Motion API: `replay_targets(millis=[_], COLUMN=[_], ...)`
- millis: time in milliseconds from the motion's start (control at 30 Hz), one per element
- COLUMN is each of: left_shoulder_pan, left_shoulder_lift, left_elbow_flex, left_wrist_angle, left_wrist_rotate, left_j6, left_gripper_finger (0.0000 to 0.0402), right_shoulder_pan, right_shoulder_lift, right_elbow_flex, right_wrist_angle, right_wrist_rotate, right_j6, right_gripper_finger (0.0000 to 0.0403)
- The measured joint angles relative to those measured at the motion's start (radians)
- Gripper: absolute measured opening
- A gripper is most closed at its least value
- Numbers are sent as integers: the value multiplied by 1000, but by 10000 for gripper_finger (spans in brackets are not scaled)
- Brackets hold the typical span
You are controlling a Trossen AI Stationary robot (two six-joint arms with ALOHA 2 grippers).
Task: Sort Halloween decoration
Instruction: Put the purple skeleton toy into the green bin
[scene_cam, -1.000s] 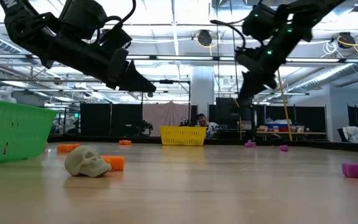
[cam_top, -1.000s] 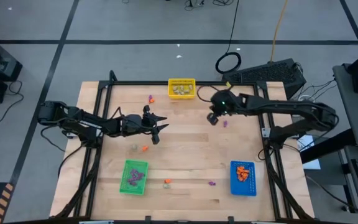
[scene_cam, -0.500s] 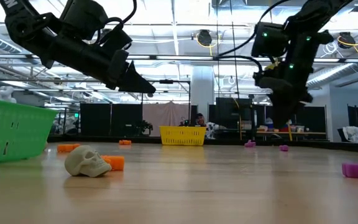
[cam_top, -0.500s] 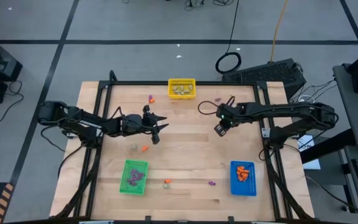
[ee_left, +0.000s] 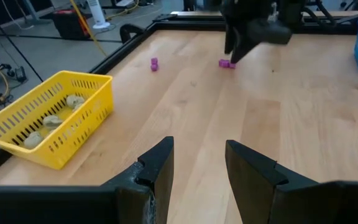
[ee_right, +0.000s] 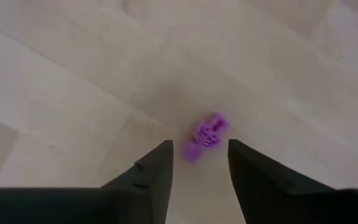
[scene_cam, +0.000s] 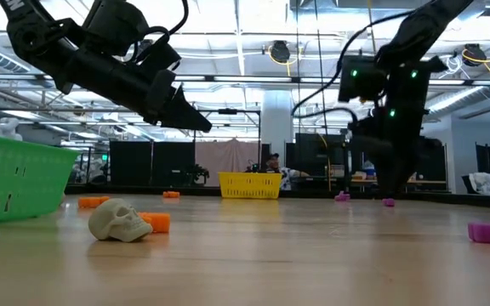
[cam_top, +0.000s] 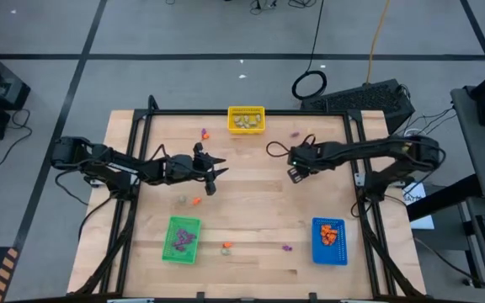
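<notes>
Right gripper (ee_right: 197,180) over a purple trinket (ee_right: 206,134), fingers spread, grasping nothing.

Trinket: lies on the wooden table (cam_top: 251,210), just ahead of the right fingertips, apart from them. Left gripper (ee_left: 197,165): released, empty, hanging above the table; yellow bin (ee_left: 45,118) of pale trinkets off to its side. Other pieces: pale skull (scene_cam: 119,220) touching an orange trinket (scene_cam: 158,222), below the left gripper. Green bin (cam_top: 182,239) and blue bin (cam_top: 329,240): near table's front edge.
</notes>
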Motion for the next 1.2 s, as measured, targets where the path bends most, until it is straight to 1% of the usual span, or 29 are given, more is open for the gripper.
replay_targets(millis=[167, 300, 400, 567, 700, 767, 967, 1200], left_shoulder_pan=[0, 0, 0, 0, 0, 0, 0, -2], left_shoulder_lift=[0, 0, 0, 0, 0, 0, 0, 0], left_elbow_flex=[0, 0, 0, 0, 0, 0, 0, 0], left_wrist_angle=[2, 9, 9, 11, 11, 11, 13, 10], left_wrist_rotate=[0, 0, 1, 1, 1, 1, 1, 1], left_j6=[0, 0, 0, -1, -1, -1, -6, -27], left_gripper_finger=[143, 143, 143, 143, 143, 143, 143, 143], right_shoulder_pan=[0, 0, 0, 1, 12, 19, 43, 71], right_shoulder_lift=[96, 135, 141, 133, 133, 133, 94, 22], right_elbow_flex=[2, 5, 5, 3, 3, 3, 11, 25], right_wrist_angle=[35, 47, 48, 58, 57, 56, 46, 44], right_wrist_rotate=[0, 3, 6, 2, 3, 5, -2, -51], right_j6=[-3, -1, -5, -70, -155, -190, -246, -271], right_gripper_finger=[132, 120, 106, 65, 24, 10, 10, 2])
